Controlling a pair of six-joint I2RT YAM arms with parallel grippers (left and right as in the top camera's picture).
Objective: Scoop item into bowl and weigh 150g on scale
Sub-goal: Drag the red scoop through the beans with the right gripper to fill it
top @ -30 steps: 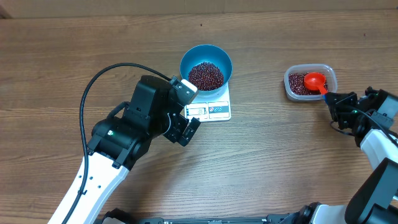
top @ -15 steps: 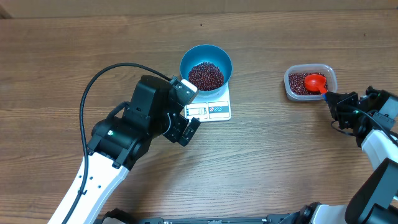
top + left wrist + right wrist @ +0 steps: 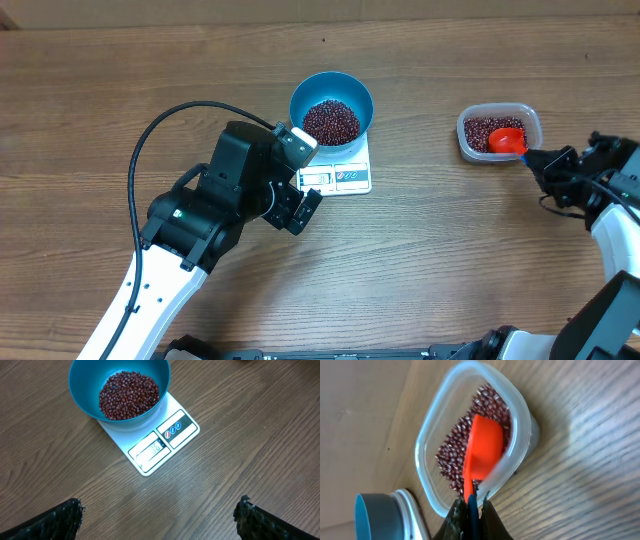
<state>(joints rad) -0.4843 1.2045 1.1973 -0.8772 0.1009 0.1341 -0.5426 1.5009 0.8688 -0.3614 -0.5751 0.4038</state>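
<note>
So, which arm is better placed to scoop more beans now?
Right: the right gripper is shut on the orange scoop, lying in the tub of beans. The left gripper hangs open by the scale, empty.

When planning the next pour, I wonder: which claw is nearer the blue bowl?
Left. The left claw hangs open beside the scale under the bowl; the right claw is far off at the clear tub, shut on the orange scoop handle.
</note>
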